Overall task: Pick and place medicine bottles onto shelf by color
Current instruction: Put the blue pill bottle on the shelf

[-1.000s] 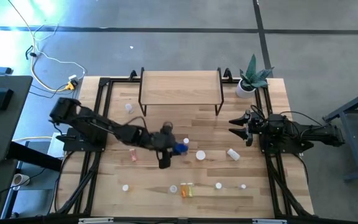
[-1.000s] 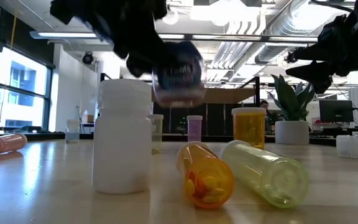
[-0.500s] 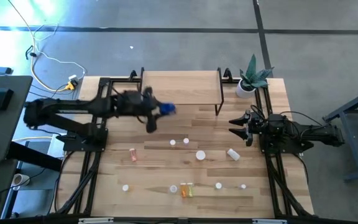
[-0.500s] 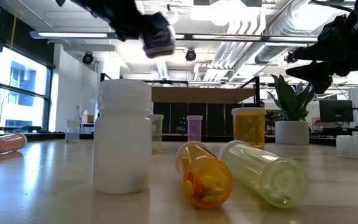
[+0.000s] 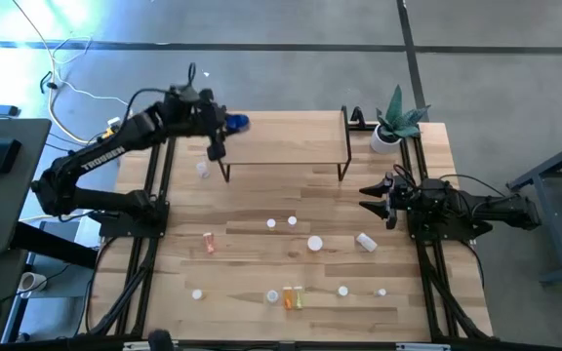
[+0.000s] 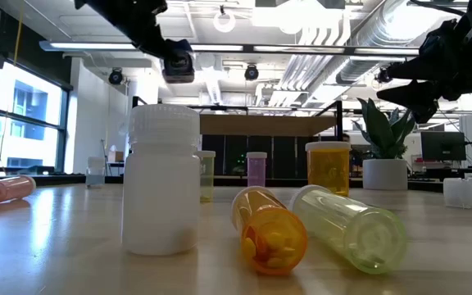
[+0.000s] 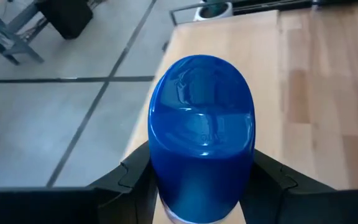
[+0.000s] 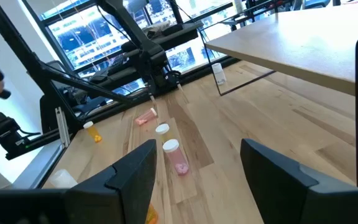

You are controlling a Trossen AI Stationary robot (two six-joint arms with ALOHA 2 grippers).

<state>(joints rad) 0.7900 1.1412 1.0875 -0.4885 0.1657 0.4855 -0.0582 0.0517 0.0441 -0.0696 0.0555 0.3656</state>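
Placement step: left gripper (image 5: 224, 125) fingers pinching the blue-topped bottle (image 7: 202, 158) over the shelf (image 5: 291, 136) left end, next lower and release; right gripper (image 5: 371, 198) fingers spread, idle above the bench (image 5: 261, 253).

Black arms, white TROSSEN lettering, blk cables

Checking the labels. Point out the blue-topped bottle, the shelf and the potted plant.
blue-topped bottle (image 7: 202, 124): left wrist view, middle of its blue cap.
shelf (image 5: 291, 138): high view, bare middle of the light-wood board.
potted plant (image 5: 386, 137): high view, its white pot.
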